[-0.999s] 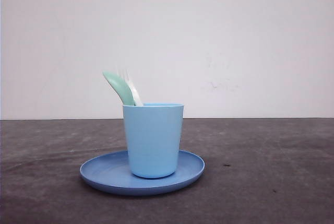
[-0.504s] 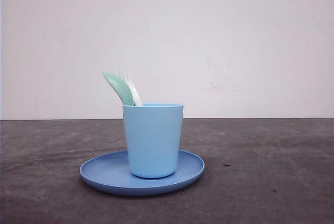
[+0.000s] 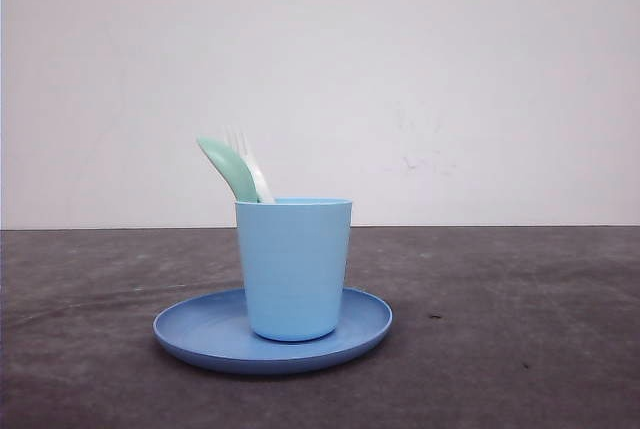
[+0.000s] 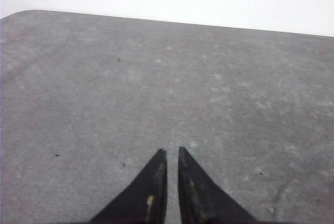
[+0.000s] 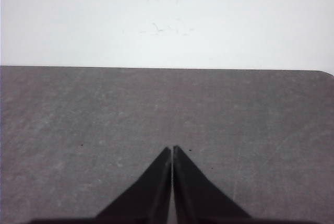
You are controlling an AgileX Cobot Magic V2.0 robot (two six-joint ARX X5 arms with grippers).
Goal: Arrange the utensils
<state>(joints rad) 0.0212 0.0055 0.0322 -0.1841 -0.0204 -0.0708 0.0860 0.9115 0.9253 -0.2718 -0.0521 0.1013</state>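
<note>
A slim mint-green spoon (image 3: pixel 228 166) and white fork (image 3: pixel 248 162), both smooth plastic, stand in the light blue cup (image 3: pixel 293 267) on the round blue plate (image 3: pixel 190 334), mid-desk, leaning up and left. Over bare speckled grey desk (image 4: pixel 104 88), the left gripper (image 4: pixel 169 153) and right gripper (image 5: pixel 172 150) have their dark tapered fingers pressed together, holding nothing.

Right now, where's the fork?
Front view: the white fork stands in the light blue cup, left of centre, tines up, leaning left right beside the mint spoon. The cup sits on the blue plate.

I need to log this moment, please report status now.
Left gripper shut, right gripper shut, both empty. White plastic fork and mint-green plastic spoon stand in light blue cup. No obstruction.
</note>
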